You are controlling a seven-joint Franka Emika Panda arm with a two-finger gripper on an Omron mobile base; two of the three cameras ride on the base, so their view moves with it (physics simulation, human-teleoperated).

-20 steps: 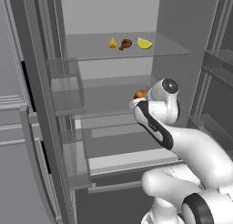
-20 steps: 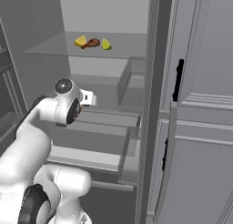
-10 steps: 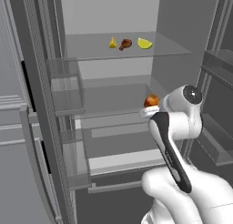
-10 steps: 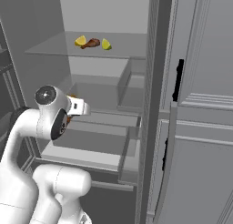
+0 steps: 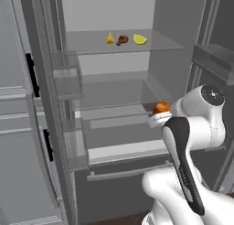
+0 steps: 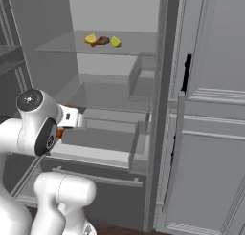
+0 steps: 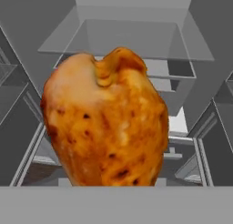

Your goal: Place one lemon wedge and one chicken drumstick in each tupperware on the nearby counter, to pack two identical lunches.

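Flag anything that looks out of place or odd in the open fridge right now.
Nothing stands out. The pointed deep-yellow lemon wedge, dark reddish-brown drumstick and paler wedge lie in a row on the glass shelf; the gripper carries the orange drumstick.

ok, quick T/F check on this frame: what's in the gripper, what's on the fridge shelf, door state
1. The gripper is shut on the orange drumstick. True.
2. Three food pieces sit on the upper glass shelf. True: a pointed lemon wedge, a dark drumstick and a rounder lemon wedge.
3. The dark drumstick lies at the right end of that row in the left base view. False: it lies between the two wedges.
4. The fridge is closed. False: its door stands open and the shelves show.
5. The held drumstick rests on the upper shelf. False: it is carried lower down, in front of the middle shelves.
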